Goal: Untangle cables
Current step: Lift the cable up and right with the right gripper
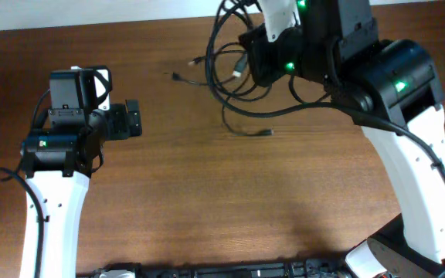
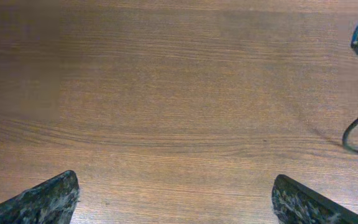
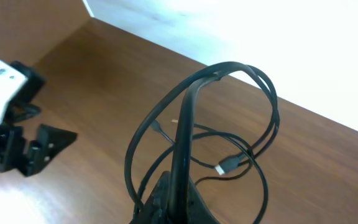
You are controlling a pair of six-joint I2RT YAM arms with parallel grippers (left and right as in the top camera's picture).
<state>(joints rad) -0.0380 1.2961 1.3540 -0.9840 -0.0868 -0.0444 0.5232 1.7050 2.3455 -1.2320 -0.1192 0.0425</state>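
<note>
Black cables (image 3: 183, 124) rise from clamped right jaws, a grip hidden overhead.

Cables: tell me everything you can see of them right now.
The cables are thin black flexible cords, rubbery-looking, tangled in loose loops. The right gripper is shut on the bundle, holding part of it up in an arch with one light-tipped plug dangling. Other strands hang above the wooden table near its far edge, small plugs at their ends. The left gripper touches none.
</note>
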